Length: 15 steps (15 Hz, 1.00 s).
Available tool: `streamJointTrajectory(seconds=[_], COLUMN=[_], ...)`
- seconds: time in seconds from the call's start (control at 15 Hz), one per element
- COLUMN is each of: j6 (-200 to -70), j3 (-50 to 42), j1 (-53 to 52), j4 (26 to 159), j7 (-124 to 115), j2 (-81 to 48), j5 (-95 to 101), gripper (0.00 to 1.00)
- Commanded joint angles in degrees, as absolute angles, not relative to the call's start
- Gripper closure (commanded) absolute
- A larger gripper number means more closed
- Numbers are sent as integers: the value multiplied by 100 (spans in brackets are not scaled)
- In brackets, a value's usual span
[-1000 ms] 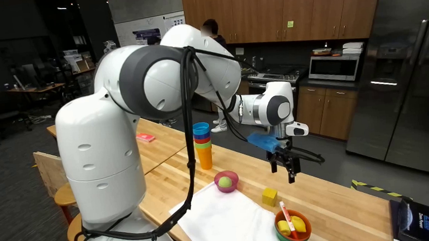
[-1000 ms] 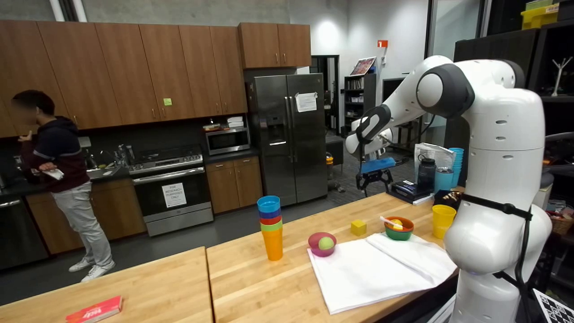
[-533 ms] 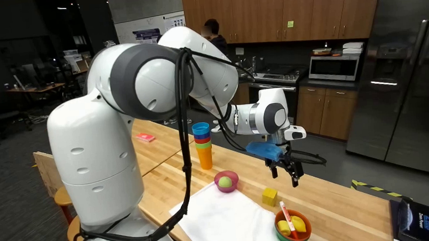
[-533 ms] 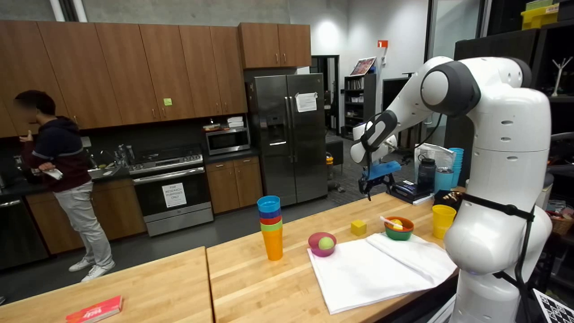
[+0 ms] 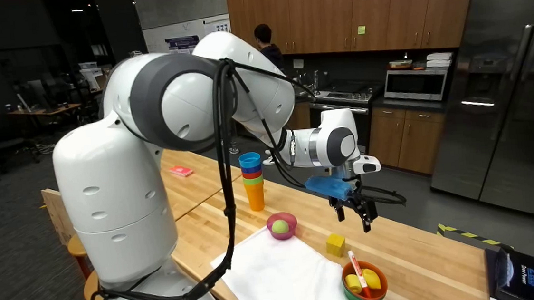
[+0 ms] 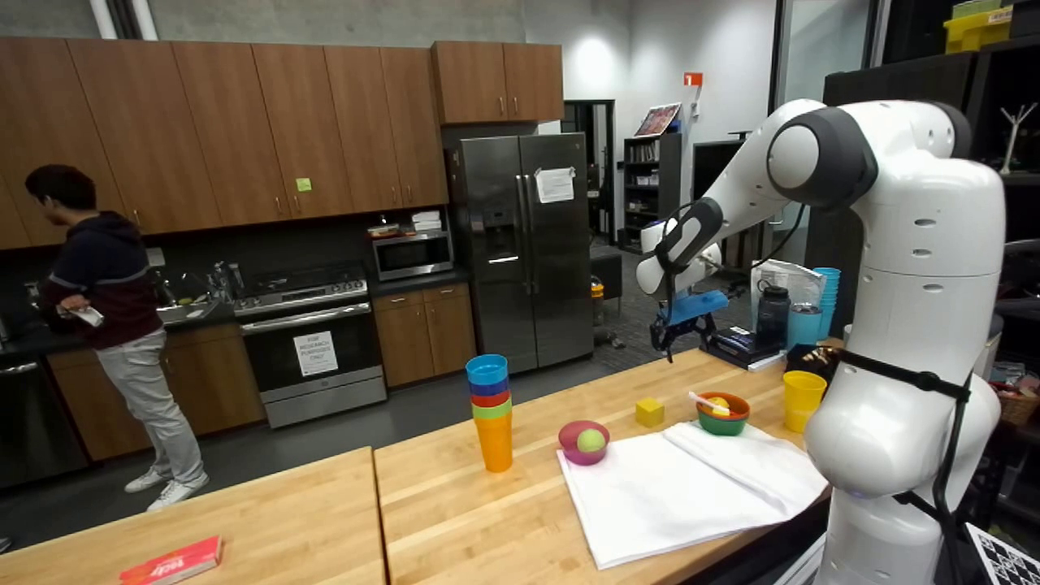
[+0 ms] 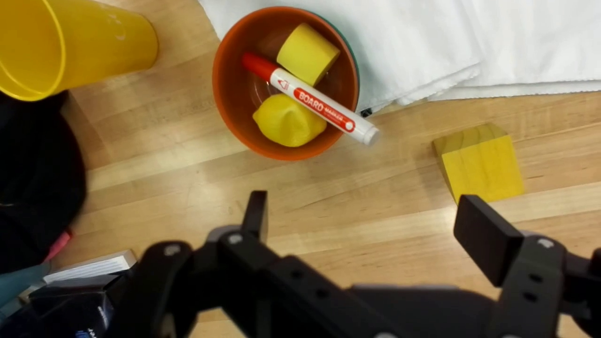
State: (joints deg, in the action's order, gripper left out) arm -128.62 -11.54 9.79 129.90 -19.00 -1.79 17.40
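Wrist view alone lets us read BOARD on the marker (image 7: 310, 97). We see the yellow block (image 7: 482, 168) on the tabletop (image 7: 357, 234), below and to one side of the widely parted jaws.

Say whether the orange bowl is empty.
Not empty: in the wrist view, the orange bowl holds a lemon, a yellow cylinder and a marker.

A marker (image 7: 310, 98) lies between a lemon (image 7: 287, 124) and a cylinder (image 7: 305, 52) in a bowl (image 7: 234, 101), one end jutting out. Left to right on the table (image 6: 447, 520) in an exterior view are a stack of cups (image 6: 492, 435), a second bowl (image 6: 569, 448) holding a ball (image 6: 591, 440), a cube (image 6: 649, 412), the marker's bowl and a cup (image 6: 801, 398); a cloth (image 6: 670, 496) lies before the cube.
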Motion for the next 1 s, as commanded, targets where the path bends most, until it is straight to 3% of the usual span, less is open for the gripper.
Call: streamJointTrajectory(seconds=[0.0,0.73,0.8,0.93], j6=[-12939,-14026,-13715,-13908], j3=[-1115,-999,-912,-936], j1=[983,956,938,965], j4=[13051,14776,14285,14586], j7=[-1671,1008,556,860], j2=[-128,1162,698,921], j5=[1695,2488,2341,2343], gripper=[0,0,0,0])
